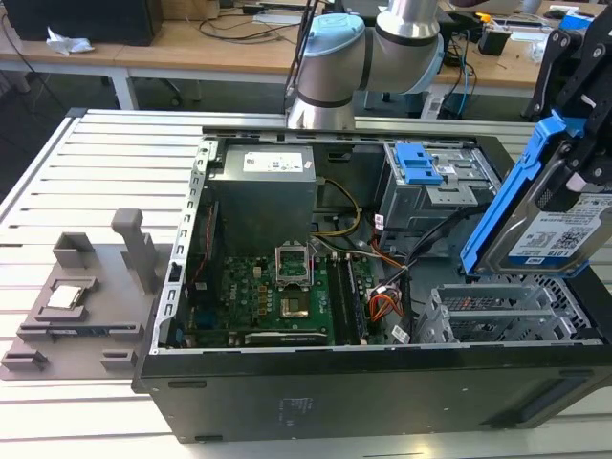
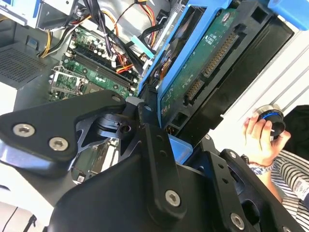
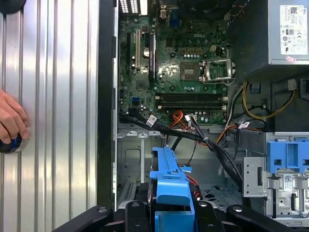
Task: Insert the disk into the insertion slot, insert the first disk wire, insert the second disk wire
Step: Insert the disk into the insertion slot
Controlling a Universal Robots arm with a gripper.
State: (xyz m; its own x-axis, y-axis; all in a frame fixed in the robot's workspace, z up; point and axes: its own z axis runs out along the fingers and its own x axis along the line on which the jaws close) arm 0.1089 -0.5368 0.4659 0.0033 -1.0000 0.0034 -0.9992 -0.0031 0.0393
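Note:
The disk [image 1: 559, 234], a flat drive with a white label in a bright blue carrier [image 1: 497, 215], hangs tilted above the open computer case at the exterior view's right. My black gripper [image 1: 572, 158] is shut on it from above. In the second wrist view the disk's green underside [image 2: 193, 82] sits between my gripper's [image 2: 181, 145] fingers. The first wrist view shows the carrier's edge [image 3: 169, 181] over the case. The insertion slot [image 1: 497, 316], a low silver perforated bay, lies just below the disk. Loose cables [image 1: 421, 244] run beside the slot; which of them are the disk wires I cannot tell.
A taller grey cage with a blue latch [image 1: 421, 163] stands behind the slot. The motherboard [image 1: 277, 296] and power supply [image 1: 263, 182] fill the case's other half. A grey fixture [image 1: 76, 296] sits on the slatted table. A person's hand [image 3: 9, 121] rests on a round button.

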